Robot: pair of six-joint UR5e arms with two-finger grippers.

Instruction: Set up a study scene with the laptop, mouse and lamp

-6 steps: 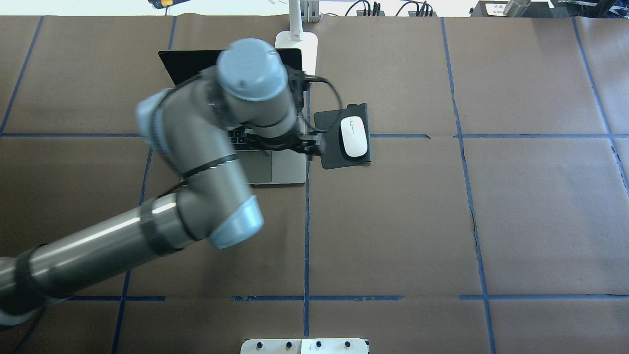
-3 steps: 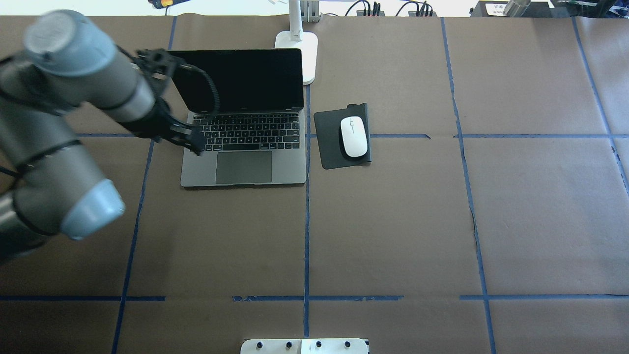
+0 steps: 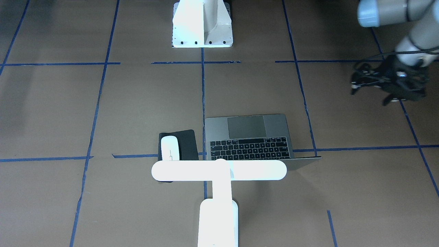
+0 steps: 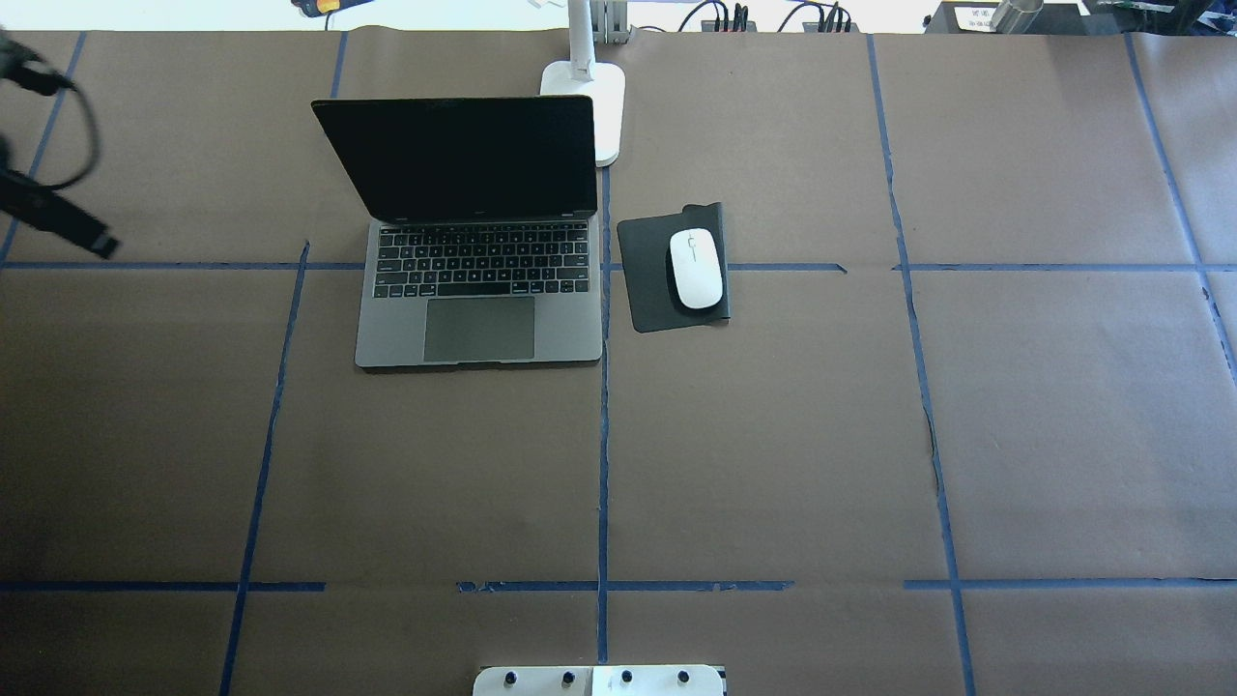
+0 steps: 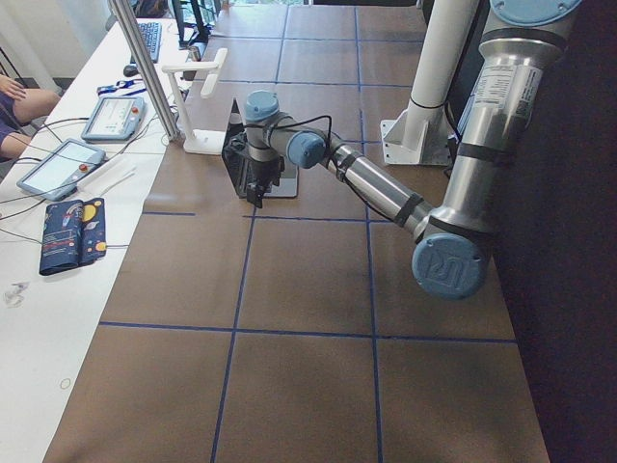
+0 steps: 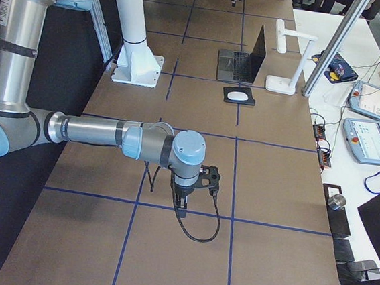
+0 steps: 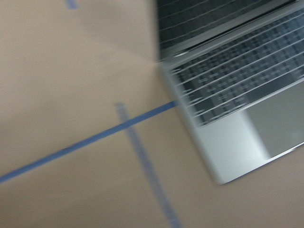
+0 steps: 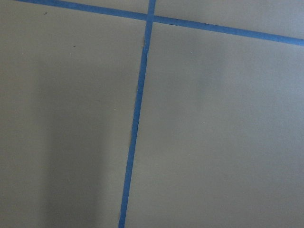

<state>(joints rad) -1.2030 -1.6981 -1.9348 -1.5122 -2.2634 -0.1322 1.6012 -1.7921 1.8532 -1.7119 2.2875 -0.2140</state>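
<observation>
Left gripper (image 3: 391, 84) has swung left off the laptop (image 4: 478, 309), jaws open; a hasty return could clip its lid

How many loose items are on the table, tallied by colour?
White: 2 (mouse, lamp)
Grey: 1 (laptop)
Black: 1 (mouse pad)
Total: 4

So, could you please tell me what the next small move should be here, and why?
Probably just draw the left gripper back toward its home pose. The slim space-grey metal laptop stands open, the small white oval mouse sits on the black rectangular pad beside it, and the white T-shaped lamp stands behind the laptop; nothing looks left to place.
</observation>
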